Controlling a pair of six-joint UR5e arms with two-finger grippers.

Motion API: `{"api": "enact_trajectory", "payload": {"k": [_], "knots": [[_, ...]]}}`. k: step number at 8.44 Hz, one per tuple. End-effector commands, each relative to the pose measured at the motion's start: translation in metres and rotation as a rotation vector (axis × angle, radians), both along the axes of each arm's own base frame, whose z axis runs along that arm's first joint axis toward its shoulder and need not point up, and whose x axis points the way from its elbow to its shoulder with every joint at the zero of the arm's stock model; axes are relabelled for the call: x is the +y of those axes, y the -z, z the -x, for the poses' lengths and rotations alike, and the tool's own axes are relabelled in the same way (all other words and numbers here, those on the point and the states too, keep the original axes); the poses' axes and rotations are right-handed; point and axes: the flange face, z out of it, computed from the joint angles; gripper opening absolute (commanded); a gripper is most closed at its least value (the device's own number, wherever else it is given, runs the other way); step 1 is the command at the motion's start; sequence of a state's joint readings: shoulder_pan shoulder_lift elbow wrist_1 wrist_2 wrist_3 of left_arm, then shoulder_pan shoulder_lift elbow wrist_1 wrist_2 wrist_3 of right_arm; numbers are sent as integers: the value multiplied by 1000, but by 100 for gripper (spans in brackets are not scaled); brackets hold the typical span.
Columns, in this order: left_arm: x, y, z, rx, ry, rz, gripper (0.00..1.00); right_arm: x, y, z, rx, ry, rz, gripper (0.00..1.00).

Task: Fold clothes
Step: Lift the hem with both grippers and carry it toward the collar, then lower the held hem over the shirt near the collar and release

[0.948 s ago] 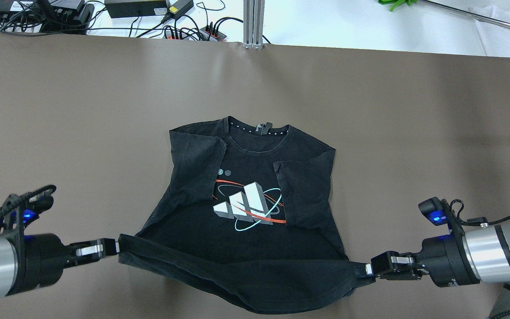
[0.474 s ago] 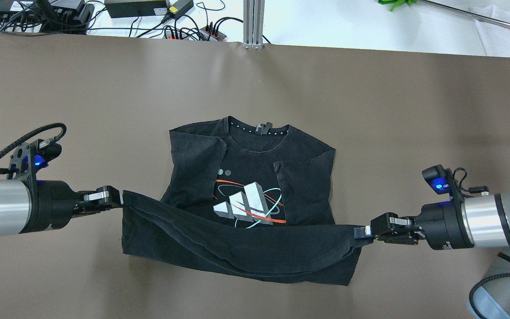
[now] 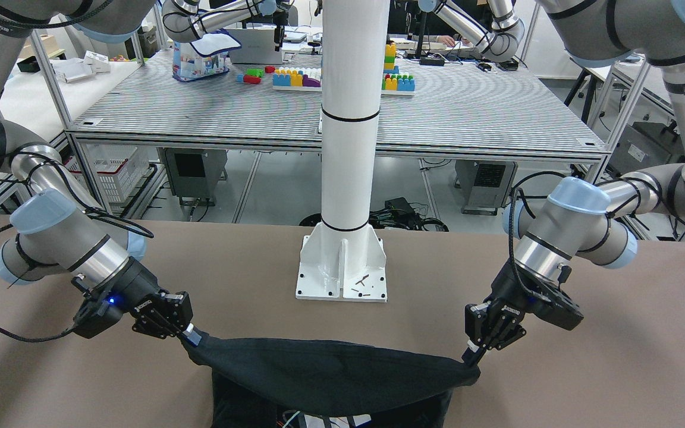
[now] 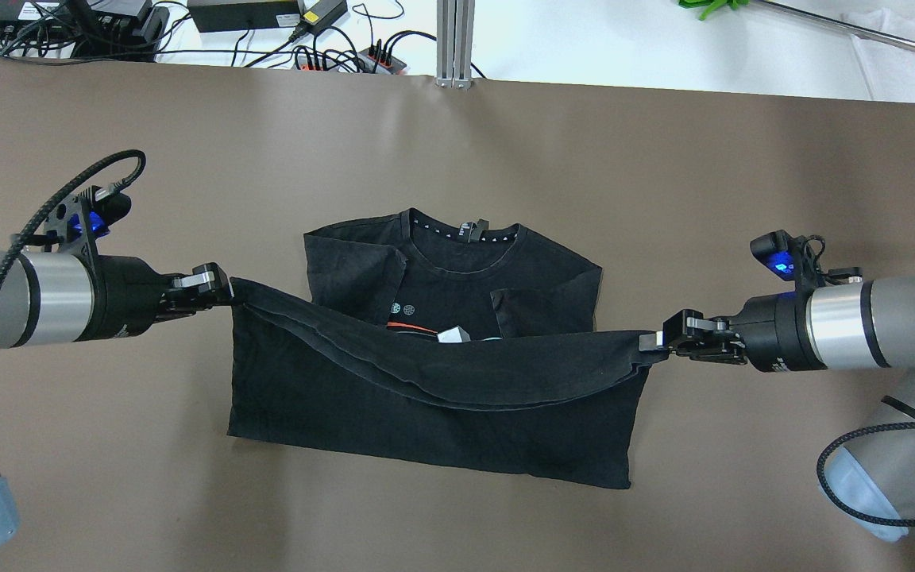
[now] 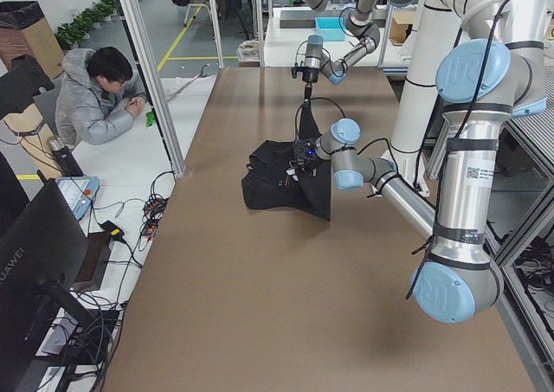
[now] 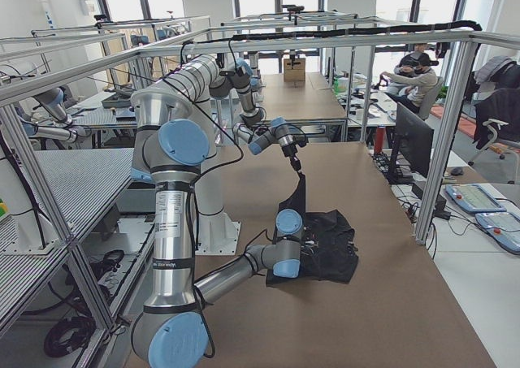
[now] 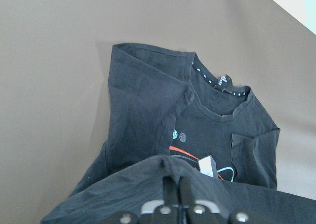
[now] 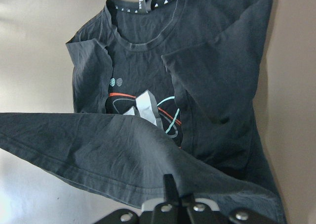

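Black, soft, matte fabric: the T-shirt [image 4: 426,429] lies on the brown table [image 4: 457,159] midway between the two arms. Its ribbed collar points to the far edge, and both sleeves are folded inward over a printed logo. Its stitched bottom hem is lifted and stretched into a sagging band across the chest, hiding most of the print. The left gripper [image 4: 227,290] is pinched closed on one hem corner and the right gripper [image 4: 646,342] on the other, jaws tight together over cloth in both wrist views. A glossy white pole [image 3: 348,119] on a bolted base plate [image 3: 342,273] stands on the robot's side, apart from the garment. Cables [image 4: 330,48] and an aluminium post [image 4: 455,40] sit past the far edge.
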State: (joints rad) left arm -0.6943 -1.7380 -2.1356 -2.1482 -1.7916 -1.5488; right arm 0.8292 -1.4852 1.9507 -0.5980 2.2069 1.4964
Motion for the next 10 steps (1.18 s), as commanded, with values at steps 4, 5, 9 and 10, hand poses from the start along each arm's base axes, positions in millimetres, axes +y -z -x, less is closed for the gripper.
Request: {"api": "enact_trajectory", "payload": {"k": [4,5,9,10], "knots": [[-84,-49,-6,-110,96,49,0,-52,-30,-5,105,-149,40,0],[-87,-53,-8,-117,102,53,0,-63,-42,-14,122,-176,60,0],[-117,-40,-28,-113,111,55,0,-100,-29,-8,108,-211,72,0],[-116,-38,-27,-110,111,54,0,-104,-16,-4,102,-209,66,0]]}}
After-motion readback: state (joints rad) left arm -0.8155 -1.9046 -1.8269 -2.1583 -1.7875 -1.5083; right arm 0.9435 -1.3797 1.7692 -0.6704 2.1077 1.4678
